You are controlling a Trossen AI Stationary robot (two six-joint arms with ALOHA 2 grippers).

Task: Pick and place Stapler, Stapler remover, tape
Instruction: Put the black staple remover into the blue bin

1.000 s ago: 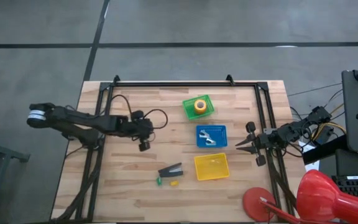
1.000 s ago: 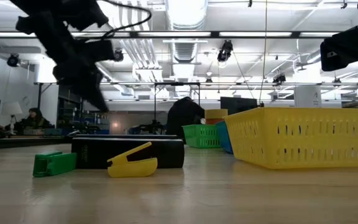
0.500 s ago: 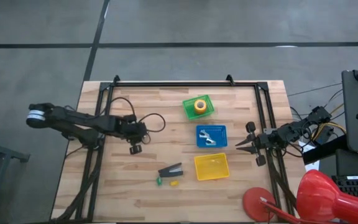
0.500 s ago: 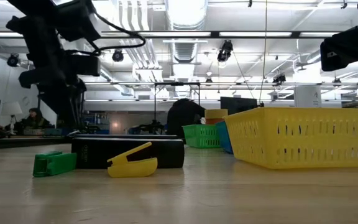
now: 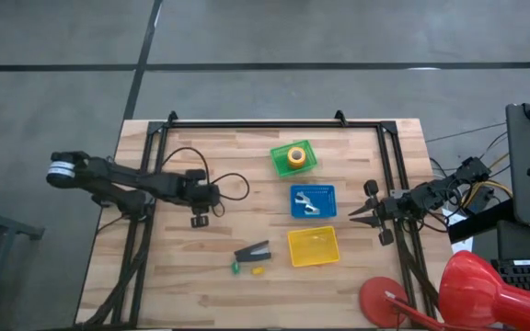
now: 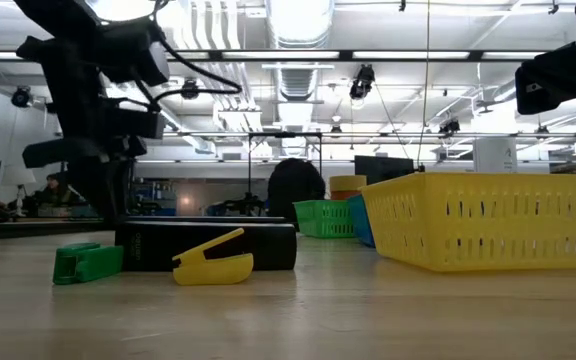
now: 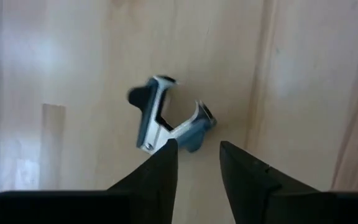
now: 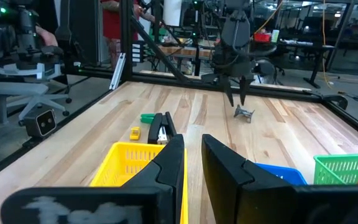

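The stapler remover (image 7: 166, 121), pale blue-grey with dark ends, lies on the bare wood left of centre. My left gripper (image 7: 197, 144) points steeply down just above it, open, fingertips over its near end (image 8: 244, 113). In the high view that gripper (image 5: 198, 220) hides the remover. The dark stapler (image 5: 253, 251) lies flat on the table left of the yellow basket (image 5: 326, 258). The tape (image 5: 294, 156) sits inside the green basket (image 5: 275, 165). My right gripper (image 5: 352, 214) waits at the right edge, level, slightly open, holding nothing.
A blue basket (image 5: 330, 212) with a small pale thing inside stands between the green and yellow baskets. A green bit (image 5: 235, 267) and a yellow bit (image 5: 257, 271) lie by the stapler's near side. People stand beyond the table's far side.
My left gripper has gone a little toward the table's left edge and down, and has tipped from a slant to point steeply at the table. The stapler and the baskets have stayed put.
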